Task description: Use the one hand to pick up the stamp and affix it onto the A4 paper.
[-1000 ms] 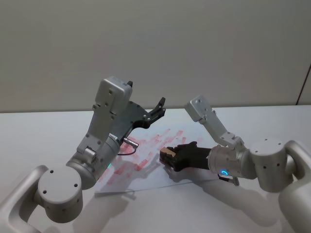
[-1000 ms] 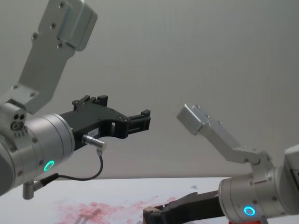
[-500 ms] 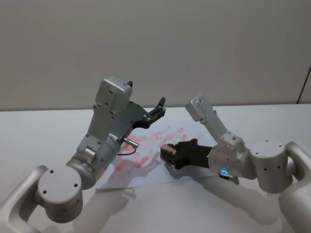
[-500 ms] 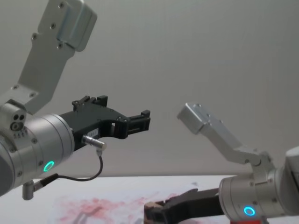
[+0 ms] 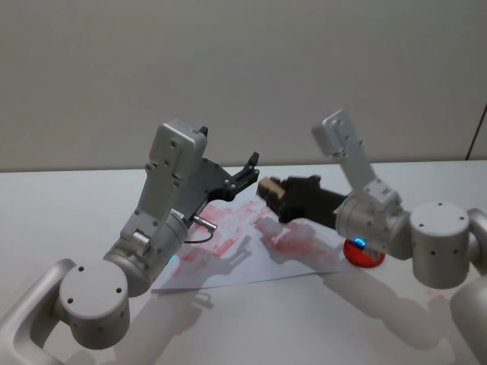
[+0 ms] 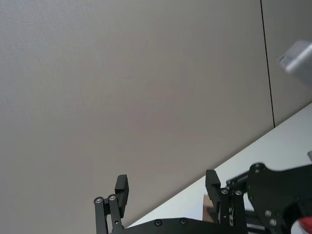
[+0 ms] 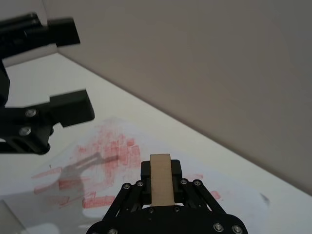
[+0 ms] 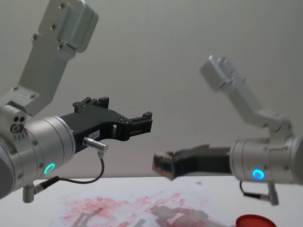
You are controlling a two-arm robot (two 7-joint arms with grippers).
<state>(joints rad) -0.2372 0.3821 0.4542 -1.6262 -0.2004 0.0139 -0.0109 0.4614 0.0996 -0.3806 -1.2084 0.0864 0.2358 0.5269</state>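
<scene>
Tan wooden block stamp sits pinched in the black two-fingered right gripper, which has lifted clear of the red-smeared white A4 paper below it (so that press looks done), while the black left gripper hangs spread alongside, idle.

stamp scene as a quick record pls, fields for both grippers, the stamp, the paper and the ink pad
right gripper: shut on the stamp, raised above the A4 paper
stamp: tan wooden block clamped between the right fingers, off the paper
left gripper: open, empty, held up in the air
A4 paper: flat on the table, covered in red stamp marks
ink pad: round, red, on the table by the paper's right corner, under the right wrist
</scene>
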